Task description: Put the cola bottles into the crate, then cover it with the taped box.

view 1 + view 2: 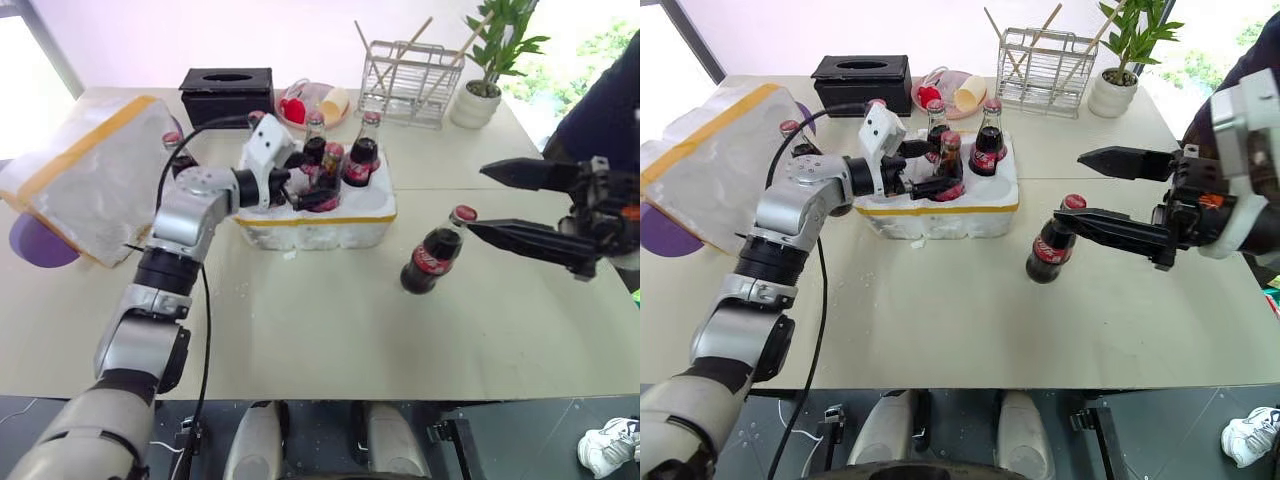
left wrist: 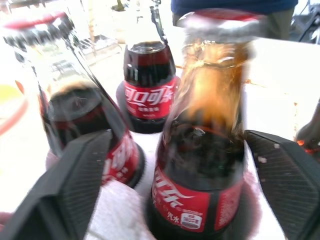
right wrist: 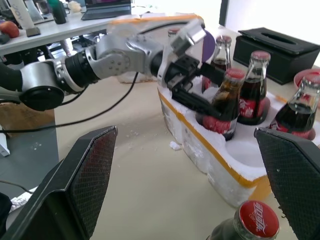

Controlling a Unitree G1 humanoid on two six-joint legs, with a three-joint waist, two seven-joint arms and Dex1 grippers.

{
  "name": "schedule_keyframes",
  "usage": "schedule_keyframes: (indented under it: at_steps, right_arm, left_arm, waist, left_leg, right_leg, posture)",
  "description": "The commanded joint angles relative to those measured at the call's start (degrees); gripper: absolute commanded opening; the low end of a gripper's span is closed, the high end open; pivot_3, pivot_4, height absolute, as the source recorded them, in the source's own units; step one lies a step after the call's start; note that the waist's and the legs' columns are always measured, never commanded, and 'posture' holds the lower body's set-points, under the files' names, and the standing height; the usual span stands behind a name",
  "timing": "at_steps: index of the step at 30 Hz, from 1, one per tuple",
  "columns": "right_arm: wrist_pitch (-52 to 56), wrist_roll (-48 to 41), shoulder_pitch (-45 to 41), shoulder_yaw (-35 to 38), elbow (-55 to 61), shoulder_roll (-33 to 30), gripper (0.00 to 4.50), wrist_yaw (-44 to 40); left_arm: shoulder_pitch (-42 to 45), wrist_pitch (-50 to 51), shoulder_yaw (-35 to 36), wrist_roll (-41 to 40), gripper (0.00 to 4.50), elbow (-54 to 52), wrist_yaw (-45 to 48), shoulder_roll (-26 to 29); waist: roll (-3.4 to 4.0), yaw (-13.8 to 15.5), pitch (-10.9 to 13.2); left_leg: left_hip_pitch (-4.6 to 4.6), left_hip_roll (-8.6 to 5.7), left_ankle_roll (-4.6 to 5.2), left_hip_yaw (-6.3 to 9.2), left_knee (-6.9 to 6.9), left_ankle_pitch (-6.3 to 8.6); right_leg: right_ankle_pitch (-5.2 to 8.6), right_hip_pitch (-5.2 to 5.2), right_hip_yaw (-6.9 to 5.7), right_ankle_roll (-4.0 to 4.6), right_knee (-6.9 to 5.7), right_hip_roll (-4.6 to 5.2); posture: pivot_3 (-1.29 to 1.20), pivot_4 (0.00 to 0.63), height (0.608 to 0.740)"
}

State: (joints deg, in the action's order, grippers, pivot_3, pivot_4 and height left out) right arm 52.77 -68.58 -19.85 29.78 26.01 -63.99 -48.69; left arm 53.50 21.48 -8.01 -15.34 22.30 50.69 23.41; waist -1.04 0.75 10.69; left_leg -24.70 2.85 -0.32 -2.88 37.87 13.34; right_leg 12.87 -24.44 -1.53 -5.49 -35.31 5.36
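Bottles of cola stand in the crate, each in a round hole so it cannot tip. The left gripper has its fingers spread on both sides of one bottle there, probably letting it go. One bottle waits on the table, and the right gripper is wide open near its cap, ready to grab. The taped box leans to the side, out of the way.

Upright cola bottles in crate
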Motion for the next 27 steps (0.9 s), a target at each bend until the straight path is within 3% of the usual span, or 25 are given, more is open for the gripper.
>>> schedule_keyframes:
  at_steps: [1, 5, 8, 13, 20, 27]
  right_arm:
    - [-2.0, 0.9, -1.7, -0.7, 0.2, 0.6, 4.50, 0.0]
    - [-2.5, 1.2, -1.9, -1.4, 0.1, 1.1, 4.50, -0.1]
    - [-2.8, 1.8, -1.9, -1.8, -0.2, 1.8, 4.50, -0.2]
    - [-3.5, 2.9, -2.5, -3.2, -0.7, 2.7, 4.50, -0.6]
    - [-3.6, 3.3, -4.5, -5.3, -1.7, 2.5, 4.50, -2.1]
    - [-3.0, 2.0, -5.9, -6.1, -0.6, 2.4, 4.50, -2.6]
  left_arm:
    - [-2.0, 2.2, 6.8, -5.3, 4.43, -8.8, -0.2, 1.3]
    - [-10.5, 9.7, 16.9, -13.6, 4.43, -23.4, -2.6, 6.0]
    - [-19.7, 10.4, 24.3, -11.9, 4.43, -31.2, -10.2, 9.3]
    - [-28.2, 12.1, 29.2, -9.6, 4.43, -34.2, -18.8, 10.7]
    - [-30.2, 10.2, 29.6, -6.7, 4.43, -29.9, -25.2, 10.1]
    - [-26.4, 5.4, 25.0, -4.7, 4.43, -20.8, -23.3, 9.5]
  waist:
    - [0.00, -0.2, 0.0]
    - [0.01, -0.8, 0.0]
    - [0.03, -1.1, 0.0]
    - [0.01, -0.2, 0.0]
    - [-0.01, 0.1, 0.0]
    - [-0.01, 0.1, 0.0]
  left_leg:
    - [0.00, 0.00, 0.01, 0.01, 0.00, 0.00]
    - [0.00, 0.07, 0.03, 0.01, -0.01, 0.02]
    - [0.08, 0.09, 0.03, 0.03, -0.01, 0.02]
    - [0.15, 0.08, 0.02, 0.03, 0.15, 0.02]
    - [0.11, 0.04, 0.00, 0.00, 0.20, 0.03]
    - [0.12, 0.05, 0.00, -0.02, 0.12, 0.03]
  right_leg:
    - [-0.01, -0.01, 0.00, -0.01, 0.00, 0.00]
    - [-0.10, -0.06, 0.00, -0.18, -0.10, -0.02]
    - [-0.10, -0.06, -0.01, -0.19, -0.23, -0.03]
    - [0.02, 0.10, -0.01, 0.03, -0.23, -0.02]
    - [0.01, 0.14, -0.01, 0.06, -0.13, 0.05]
    - [0.01, 0.09, -0.03, 0.06, -0.14, 0.03]
  posture:
    - [0.00, 0.150, 0.740]
    - [0.00, 0.150, 0.740]
    - [0.00, 0.150, 0.740]
    - [0.00, 0.150, 0.740]
    - [0.00, 0.150, 0.740]
    - [0.00, 0.150, 0.740]
